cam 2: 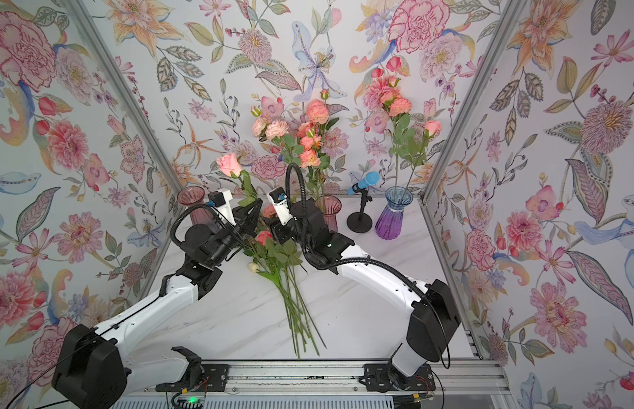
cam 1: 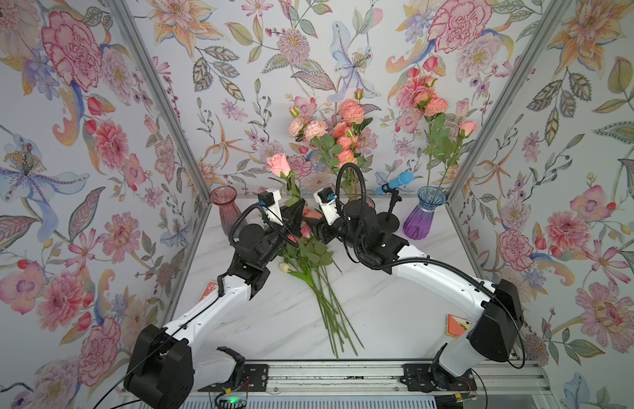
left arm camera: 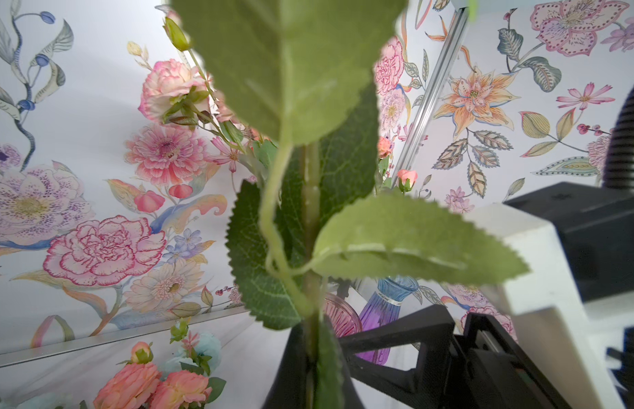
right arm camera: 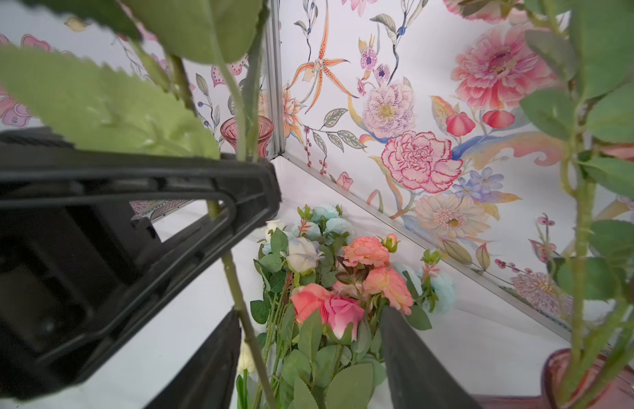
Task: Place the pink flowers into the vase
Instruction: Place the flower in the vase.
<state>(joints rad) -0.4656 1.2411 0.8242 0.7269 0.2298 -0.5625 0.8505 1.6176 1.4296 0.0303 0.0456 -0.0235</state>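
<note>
You are looking into a booth where floral wallpaper [cam 1: 78, 159] is covering the back and both side walls, aluminium posts [cam 1: 166, 106] are running up the corners, and soft, even light is falling on a white marble tabletop [cam 1: 396, 308] edged by a metal rail [cam 1: 343, 371].

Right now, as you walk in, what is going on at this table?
The left gripper is shut on the stem of a pink rose, holding it upright. The right gripper is open close to that stem, holding nothing. More flowers lie in a pile. The middle vase and blue vase hold pink flowers; the corner vase is empty.
</note>
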